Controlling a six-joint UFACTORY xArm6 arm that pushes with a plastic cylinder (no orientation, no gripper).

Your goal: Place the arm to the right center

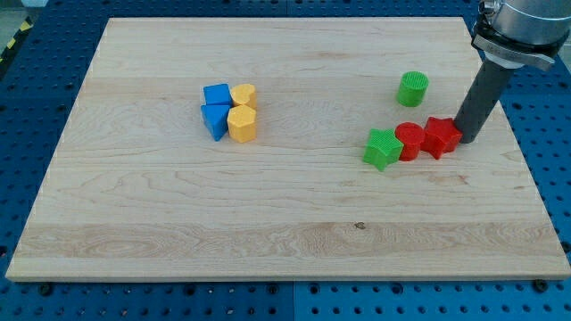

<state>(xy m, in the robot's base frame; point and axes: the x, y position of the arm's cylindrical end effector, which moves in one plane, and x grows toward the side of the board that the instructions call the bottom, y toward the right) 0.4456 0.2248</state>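
Note:
My tip (467, 140) rests on the wooden board (268, 223) at the view's right, about mid-height. It sits right beside the right edge of a red star block (441, 136), touching or nearly so. Left of that block is a red cylinder (409, 140), then a green star block (383, 148), the three in a row. A green cylinder (412, 88) stands above them. The dark rod rises from the tip to the arm's head (526, 27) at the view's top right.
A cluster sits left of centre: a blue cube (217, 94), a blue wedge-like block (215, 119), a yellow block (244, 94) and a yellow hexagonal block (242, 124). Blue perforated table (553, 178) surrounds the board.

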